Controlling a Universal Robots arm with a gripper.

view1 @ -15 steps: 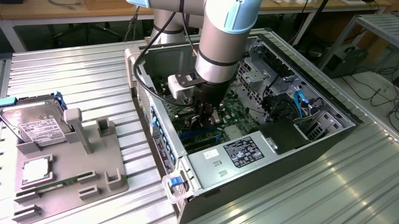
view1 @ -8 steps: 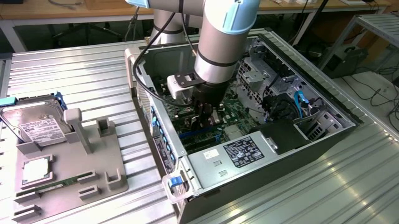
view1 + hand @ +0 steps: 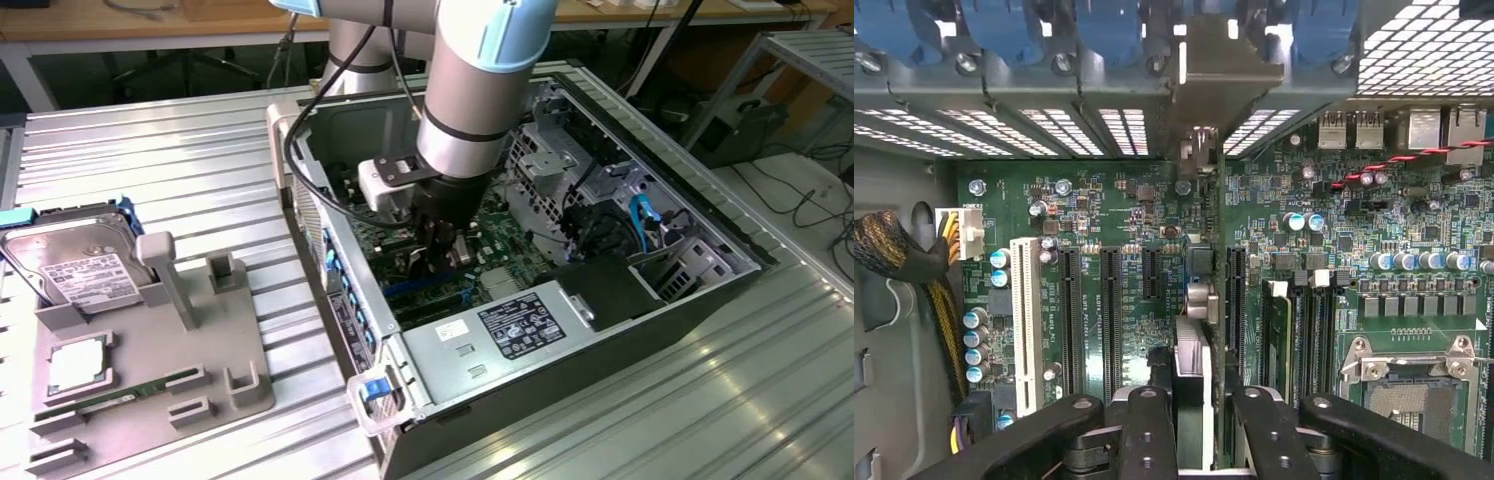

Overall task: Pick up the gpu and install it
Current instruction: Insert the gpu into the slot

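The arm reaches down into the open computer case [image 3: 534, 250], and in the exterior view its wrist hides the tool [image 3: 441, 250] almost completely, along with most of what it carries. In the wrist view the tool [image 3: 1194, 420] shows as 2 black fingers [image 3: 1144, 430], clamped on the gpu [image 3: 1194, 390], which is seen edge-on as a narrow upright strip; its faces cannot be made out, and its lower part is cut off by the picture's edge. Its silver bracket [image 3: 1199, 75] runs up against the case's rear wall, between the blue slot clips [image 3: 1004, 25]. The card stands over the motherboard [image 3: 1134, 270], in line with a slot among the long black expansion slots [image 3: 1109, 310]; whether it is fully seated cannot be told, since the card itself covers that slot. 1 white slot [image 3: 1024, 320] lies beside the black ones, and 1 bare processor socket [image 3: 1414, 390] sits well apart.

On the bench [image 3: 174, 160], at the exterior view's left, a grey holder tray [image 3: 147, 350] carries 1 hard drive [image 3: 80, 265] with a white label, standing tilted, 1 square silver chip [image 3: 78, 365] lying flat, and 1 narrow green memory stick [image 3: 120, 398].
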